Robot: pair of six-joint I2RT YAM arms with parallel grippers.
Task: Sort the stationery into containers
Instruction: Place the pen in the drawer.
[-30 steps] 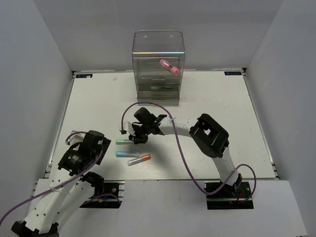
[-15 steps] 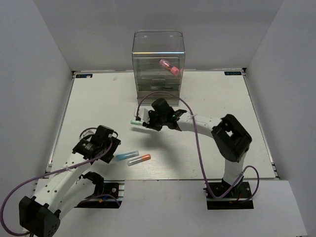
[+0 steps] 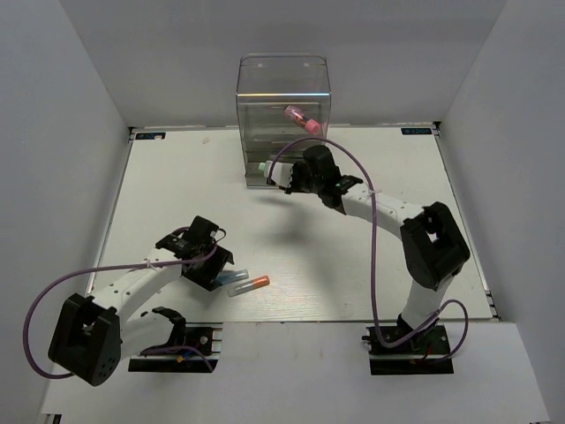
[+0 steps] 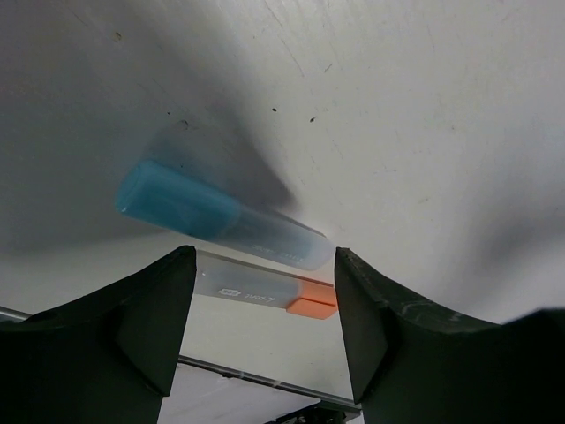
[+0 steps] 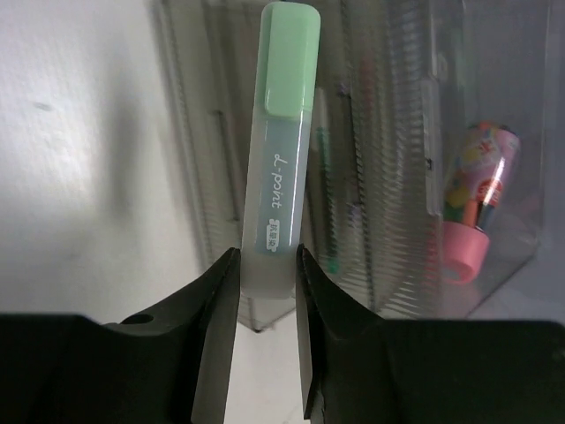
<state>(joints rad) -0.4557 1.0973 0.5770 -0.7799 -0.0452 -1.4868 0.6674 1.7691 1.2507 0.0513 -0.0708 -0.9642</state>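
My right gripper (image 3: 284, 173) is shut on a green-capped marker (image 5: 281, 159) and holds it off the table in front of the clear organiser (image 3: 282, 84), cap toward the drawers (image 5: 388, 159). The marker's cap shows in the top view (image 3: 266, 167). A pink tube (image 3: 301, 118) lies in the organiser's upper part and also shows in the right wrist view (image 5: 472, 225). My left gripper (image 3: 210, 268) is open and empty, just above a blue marker (image 4: 212, 216) and an orange-capped marker (image 4: 265, 291) lying side by side on the table.
Thin pens (image 5: 325, 177) lie inside the organiser's drawers. The white table (image 3: 380, 256) has grey walls on the left, back and right. Purple cables loop from both arms. The two markers (image 3: 243, 281) lie close to the table's near edge.
My right gripper carried the green marker from the table's middle up to the organiser's front. My left arm swung right and came over the blue and orange markers.
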